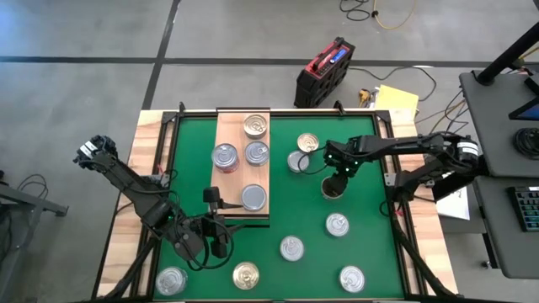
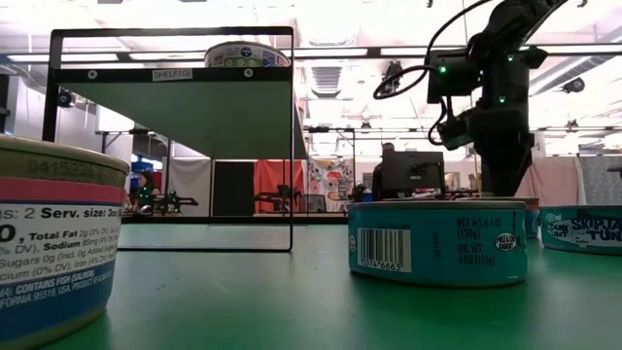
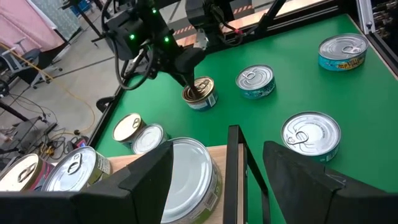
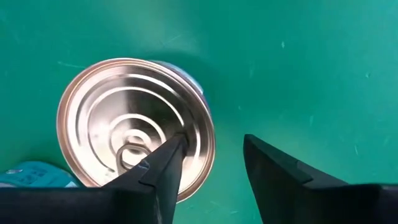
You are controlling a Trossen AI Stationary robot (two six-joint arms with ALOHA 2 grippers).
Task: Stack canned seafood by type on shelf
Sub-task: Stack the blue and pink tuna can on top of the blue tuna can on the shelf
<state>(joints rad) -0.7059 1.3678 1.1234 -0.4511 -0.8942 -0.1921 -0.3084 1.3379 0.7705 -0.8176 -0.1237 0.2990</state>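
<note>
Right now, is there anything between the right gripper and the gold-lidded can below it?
Nothing visible. The right gripper hangs directly over the gold-lidded can on the green mat, with one finger above the lid and the other past its rim. The jaws stand apart, not closed on the can.

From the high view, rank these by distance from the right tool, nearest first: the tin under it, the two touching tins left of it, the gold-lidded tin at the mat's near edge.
1. Tin under the right tool: tin, directly below.
2. Touching pair: just to the tool's left.
3. Gold-lidded tin: far off, near edge, toward the left arm.
</note>
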